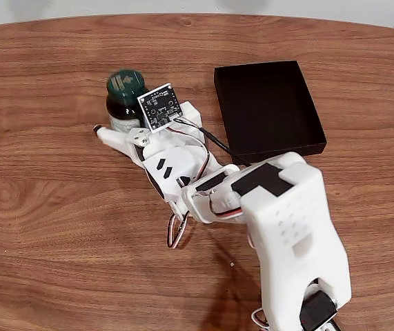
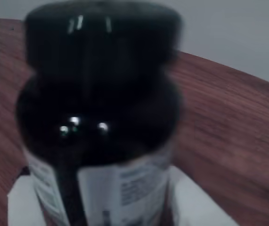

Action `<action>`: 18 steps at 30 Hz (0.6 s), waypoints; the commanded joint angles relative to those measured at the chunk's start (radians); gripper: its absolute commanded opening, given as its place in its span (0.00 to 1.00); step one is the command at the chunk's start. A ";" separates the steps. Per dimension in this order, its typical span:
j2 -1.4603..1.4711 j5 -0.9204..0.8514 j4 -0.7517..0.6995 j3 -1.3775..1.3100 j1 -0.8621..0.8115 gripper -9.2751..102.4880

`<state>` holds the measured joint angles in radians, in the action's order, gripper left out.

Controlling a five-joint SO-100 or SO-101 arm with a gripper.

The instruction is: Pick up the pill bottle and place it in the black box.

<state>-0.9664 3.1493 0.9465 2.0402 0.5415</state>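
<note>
- A wood-grain surface (image 1: 58,207) carries everything, with a pale wall behind its far edge in the fixed view.
- The pill bottle (image 1: 124,100) stands upright near the far left of the surface, cap up, a posture that leaves its sides free for a sideways pinch.
- The black box (image 1: 269,110) lies flat just to the bottle's right in the fixed view, apart from it and open-topped, so the carry looks short.
- The arm reaches low and forward, putting the end effector (image 1: 122,131) at the bottle's near side at label height.
- One white finger (image 1: 110,136) juts out left of the bottle's base; the other is hidden under the wrist.
- In the wrist view the bottle (image 2: 96,122) looms close and blurred, white parts flanking its lower body.
- I cannot tell whether the fingers are pressing on the bottle or merely bracketing it; the bottle appears to rest on the surface.
</note>
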 commanded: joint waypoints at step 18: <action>-0.502 -0.051 0.057 0.307 -0.098 0.20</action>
<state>-1.2487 3.1109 0.9557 2.3240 0.4878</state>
